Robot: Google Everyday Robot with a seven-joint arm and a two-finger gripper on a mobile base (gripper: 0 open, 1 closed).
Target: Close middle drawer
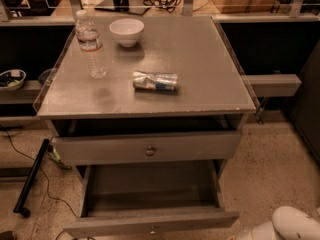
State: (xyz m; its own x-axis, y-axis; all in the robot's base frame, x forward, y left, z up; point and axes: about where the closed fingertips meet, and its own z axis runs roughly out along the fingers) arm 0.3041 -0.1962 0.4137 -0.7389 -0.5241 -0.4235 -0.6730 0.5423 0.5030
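We count two drawers in the grey cabinet [200, 59]. The upper drawer [190, 146], taller-fronted with one brass-coloured knob [150, 150], stands slightly ajar at mid-frame. Below it, the middle drawer [150, 188] juts far out toward the bottom edge of the frame. Its grey floor is bare, and its low front carries one small round knob [151, 230].

On the cabinet top we count three things: one water bottle [90, 45] upright at upper left, one white bowl [126, 31] just right of it, and one crumpled silver-and-blue can [155, 81] lying near the centre.

The gripper [246, 234] sits at the bottom edge, lower right, just beside the middle drawer's right front corner, on one white arm [295, 224]. We cannot tell whether it is released or clenched.
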